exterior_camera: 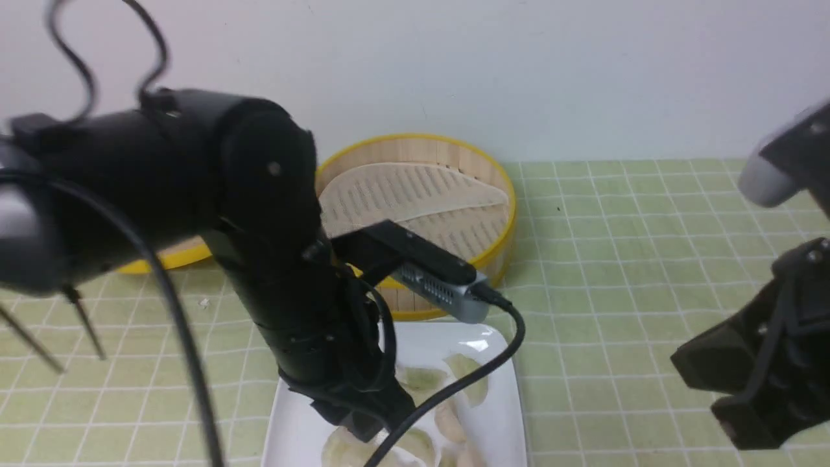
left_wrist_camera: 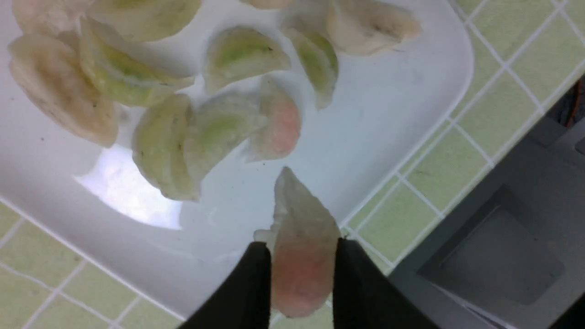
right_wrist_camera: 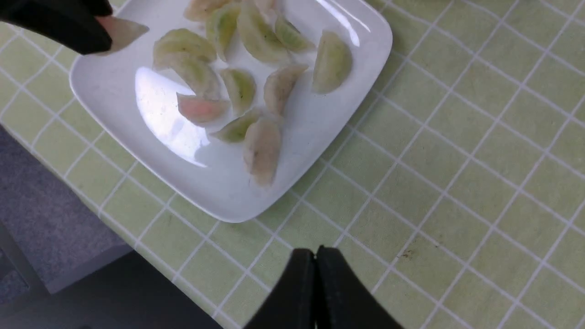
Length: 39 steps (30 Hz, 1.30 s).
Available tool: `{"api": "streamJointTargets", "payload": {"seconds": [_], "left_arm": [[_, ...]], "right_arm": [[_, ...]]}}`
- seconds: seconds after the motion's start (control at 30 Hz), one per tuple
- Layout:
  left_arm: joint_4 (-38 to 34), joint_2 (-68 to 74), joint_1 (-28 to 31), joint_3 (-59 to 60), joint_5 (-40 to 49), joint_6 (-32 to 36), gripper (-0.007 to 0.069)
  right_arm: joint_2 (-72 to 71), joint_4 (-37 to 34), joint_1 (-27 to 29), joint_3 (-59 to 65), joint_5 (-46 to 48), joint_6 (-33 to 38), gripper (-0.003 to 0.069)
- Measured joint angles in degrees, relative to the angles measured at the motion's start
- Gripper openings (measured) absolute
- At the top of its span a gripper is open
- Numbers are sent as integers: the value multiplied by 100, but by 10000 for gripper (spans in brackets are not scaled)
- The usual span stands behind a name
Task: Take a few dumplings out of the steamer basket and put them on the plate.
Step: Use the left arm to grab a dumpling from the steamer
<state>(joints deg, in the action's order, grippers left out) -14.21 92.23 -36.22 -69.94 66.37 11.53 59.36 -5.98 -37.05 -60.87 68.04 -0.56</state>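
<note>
Green checked tablecloth (exterior_camera: 648, 259) bears the white plate (exterior_camera: 292, 434) nearest, the steamer basket (exterior_camera: 415, 150) behind it, a yellow-rimmed lid (exterior_camera: 172, 257) beside that

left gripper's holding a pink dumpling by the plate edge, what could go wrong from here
1. The left gripper holds the pinkish dumpling close to the plate's rim; released here, it may tip onto the green checked tablecloth.
2. The dumplings already on the plate lie crowded; a drop further in may land on them and stick.
</note>
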Motion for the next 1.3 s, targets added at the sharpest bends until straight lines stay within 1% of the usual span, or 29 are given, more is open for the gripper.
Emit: {"api": "streamJointTargets", "payload": {"seconds": [0.27,0.37,0.47,0.57,0.7,0.97,1.1,1.23,1.3], "left_arm": [[6,896,0,8,-843,0,154],[6,1091,0,8,-687,0,154],[5,1117,0,8,-112,0,154],[-33,1077,0,8,171,0,154],[-260,1053,-33,44,217,-25,154],[-356,1053,-242,423,213,-40,154],[-285,1053,-247,425,-142,-40,158],[-202,1053,-247,425,-260,-52,218],[-68,1053,-247,425,-260,-176,294]], "right_arm": [[5,-48,0,25,-229,0,-16],[5,-81,0,27,-237,0,-16],[5,-94,0,27,-237,0,-16],[5,-111,0,27,-237,0,-16],[5,-111,0,27,-242,0,-16],[5,-111,0,27,-255,0,-16],[5,-111,0,27,-296,17,-16],[5,-111,0,27,-323,23,-16],[5,-111,0,27,-323,56,-16]]}}
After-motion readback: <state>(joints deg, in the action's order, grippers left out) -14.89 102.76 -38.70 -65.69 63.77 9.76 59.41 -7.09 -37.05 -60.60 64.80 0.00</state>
